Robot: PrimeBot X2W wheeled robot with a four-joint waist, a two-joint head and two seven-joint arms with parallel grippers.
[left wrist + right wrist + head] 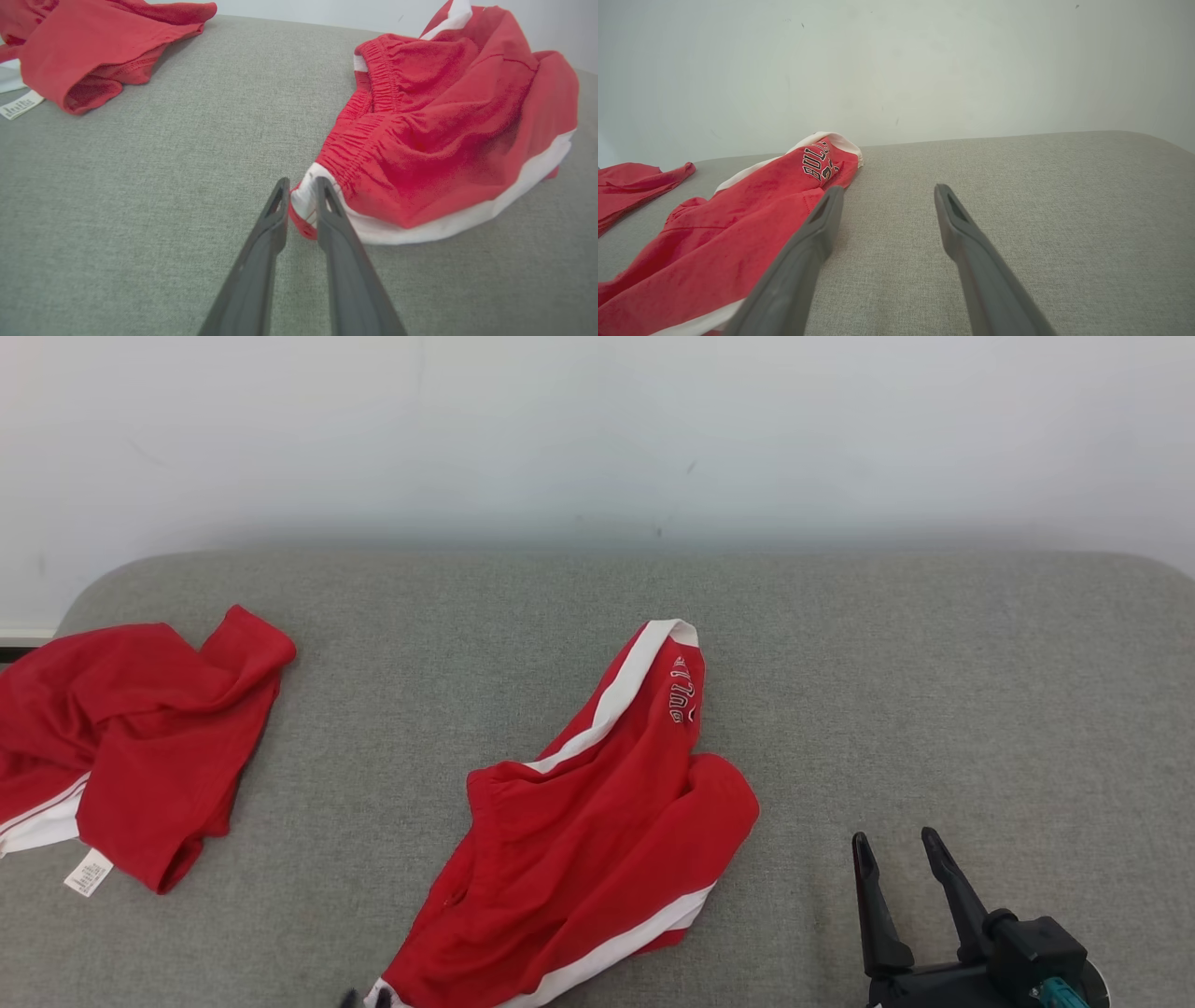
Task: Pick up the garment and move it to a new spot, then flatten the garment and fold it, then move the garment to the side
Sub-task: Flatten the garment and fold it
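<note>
Robot looks pretty plain tbh. The right gripper [894, 837] has 2 long fingers [878, 915], matte black and flat-sided, wide at the root and tapering to blunt rounded tips. They sit on a chunky black base block [934, 985] with a stubby black cylinder [1001, 924] sticking off it, plus a little teal part [1055, 991] and a pale rounded rim [1098, 980] behind that. Up close, the left gripper [302, 181] has the same 2 fingers. They look more dark grey there, each with a narrow slot-shaped recess just below the tip.
</note>
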